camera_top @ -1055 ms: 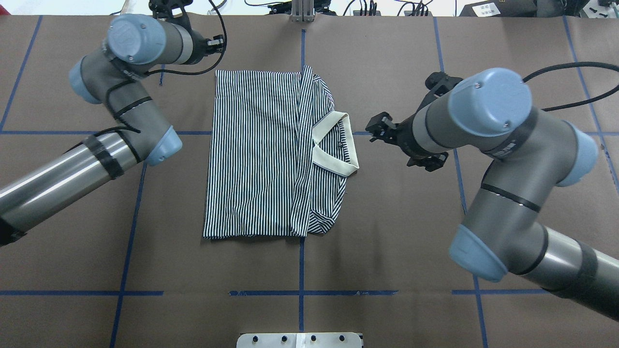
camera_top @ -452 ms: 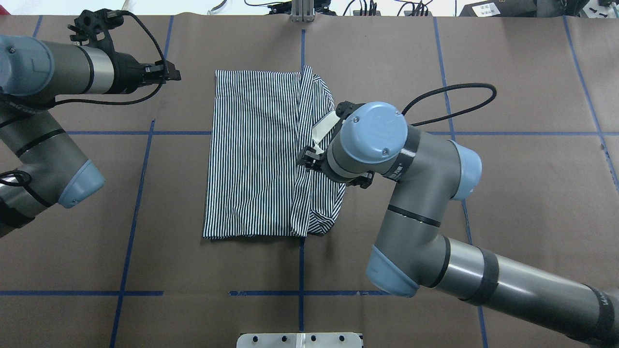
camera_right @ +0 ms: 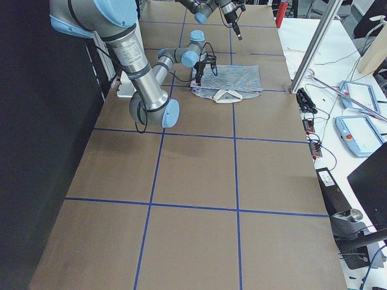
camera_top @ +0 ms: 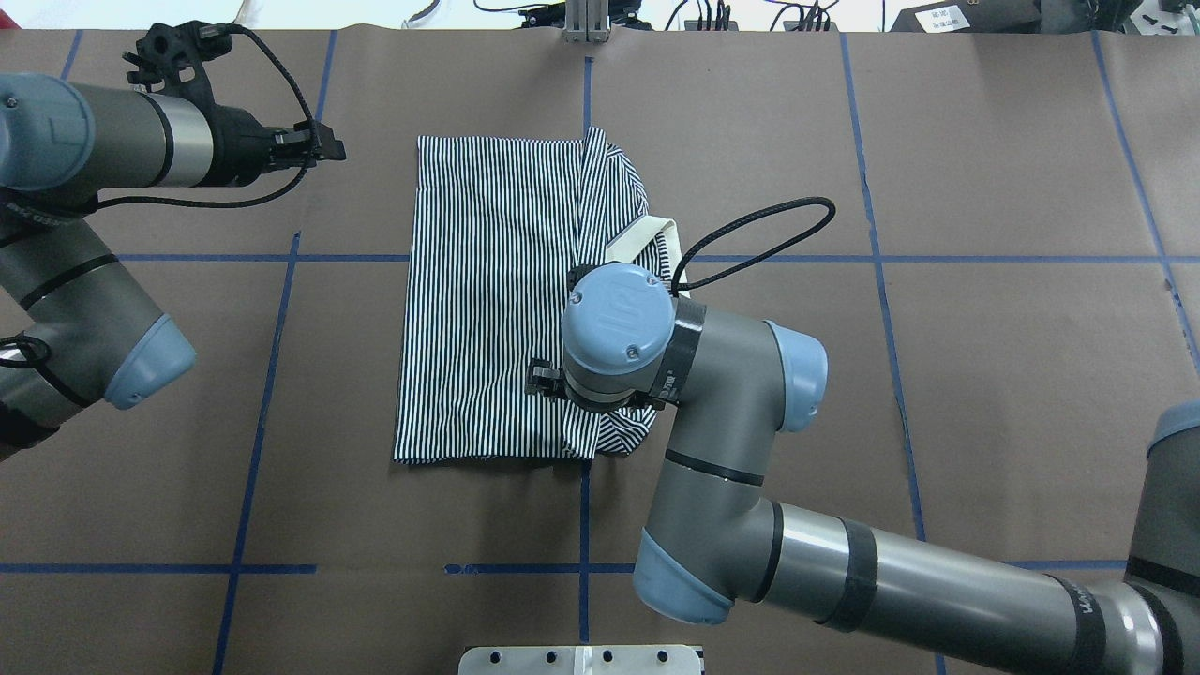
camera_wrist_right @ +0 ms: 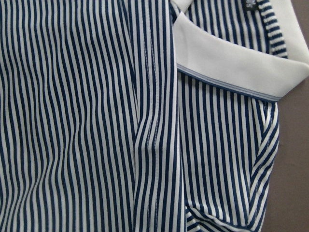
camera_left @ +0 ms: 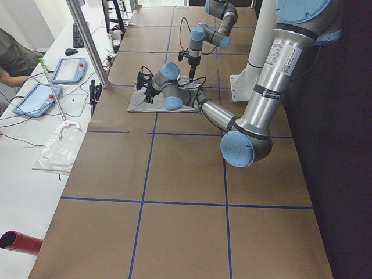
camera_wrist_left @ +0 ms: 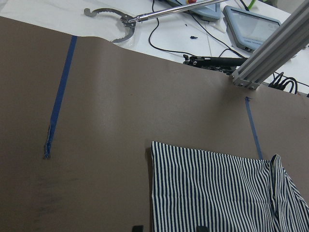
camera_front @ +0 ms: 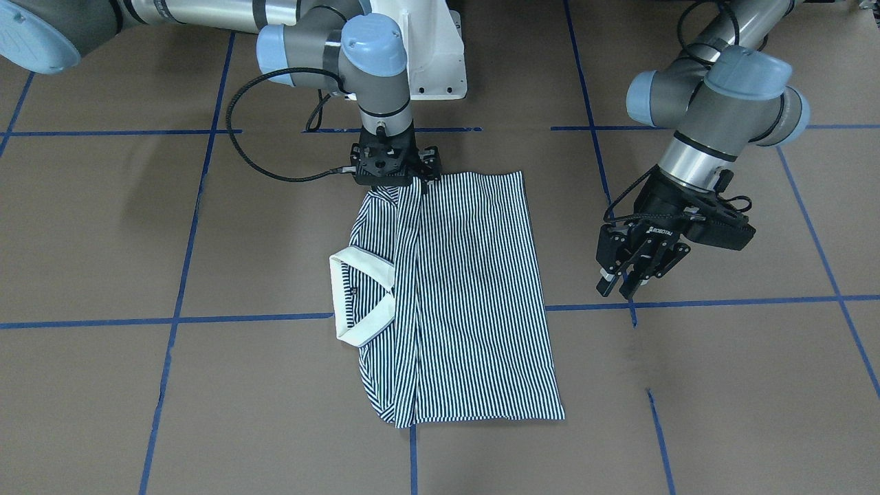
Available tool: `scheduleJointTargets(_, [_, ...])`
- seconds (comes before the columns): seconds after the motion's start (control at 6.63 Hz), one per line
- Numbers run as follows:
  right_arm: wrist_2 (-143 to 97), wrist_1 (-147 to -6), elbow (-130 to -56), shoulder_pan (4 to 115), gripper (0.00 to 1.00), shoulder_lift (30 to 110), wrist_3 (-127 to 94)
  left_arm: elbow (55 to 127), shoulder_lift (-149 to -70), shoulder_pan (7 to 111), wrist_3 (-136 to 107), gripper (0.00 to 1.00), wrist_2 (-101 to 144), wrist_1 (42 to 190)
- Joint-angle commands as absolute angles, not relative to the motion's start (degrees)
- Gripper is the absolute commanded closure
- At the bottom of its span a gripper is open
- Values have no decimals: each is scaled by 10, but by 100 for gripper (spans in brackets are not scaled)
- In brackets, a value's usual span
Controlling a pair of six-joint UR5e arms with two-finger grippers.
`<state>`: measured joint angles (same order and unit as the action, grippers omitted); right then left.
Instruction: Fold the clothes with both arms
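The striped polo shirt (camera_top: 487, 300) lies flat on the brown table, folded into a rectangle, with its cream collar (camera_front: 361, 295) on my right side. My right gripper (camera_front: 393, 184) points straight down at the shirt's edge nearest my base, by the folded-in sleeve. Its jaws look spread and hold nothing. The right wrist (camera_top: 619, 323) hides it from overhead, and its camera sees only stripes (camera_wrist_right: 87, 121) and collar (camera_wrist_right: 231, 60). My left gripper (camera_front: 617, 289) hangs open above bare table, well clear of the shirt's left side (camera_wrist_left: 217, 193).
Blue tape lines (camera_top: 272, 375) grid the brown table cover. My white pedestal (camera_front: 433, 48) stands behind the shirt. An aluminium post (camera_top: 586, 23), cables and tablets (camera_wrist_left: 251, 24) lie beyond the far edge. A person (camera_left: 17, 58) sits at the side bench.
My right arm has swung left from the table beside the collar, over the shirt, down to its near edge. The left arm has pulled back left and its gripper has risen higher.
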<state>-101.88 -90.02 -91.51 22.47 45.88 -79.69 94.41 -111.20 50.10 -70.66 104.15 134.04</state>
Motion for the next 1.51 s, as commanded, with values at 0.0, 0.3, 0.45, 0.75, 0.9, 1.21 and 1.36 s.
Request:
scheduleJointTargets(0.0, [-996,-924,-888,200,0,445,-750,945,-1112,501,-716,53,1042,1340])
scheduleJointTargets(0.3, [-990,-949,-882,195,0,446,-718,948,-1112,500,-717,53,1042,1340])
scheduleJointTargets(0.45, [-991,-951,-886,195,0,451,-716,949,-1112,500,-717,53,1042,1340])
scheduleJointTargets(0.75, [-993,-973,-953,228,0,531,-641,951,-1112,500,-717,53,1042,1340])
scheduleJointTargets(0.9, [-996,-974,-1052,245,0,622,-576,956,-1112,500,-717,53,1043,1339])
scheduleJointTargets(1.21, [-991,-976,-1064,244,0,624,-574,966,-1113,499,-740,53,1055,1329])
scheduleJointTargets(1.36, [-990,-977,-1050,246,0,592,-587,968,-1112,499,-740,53,1055,1328])
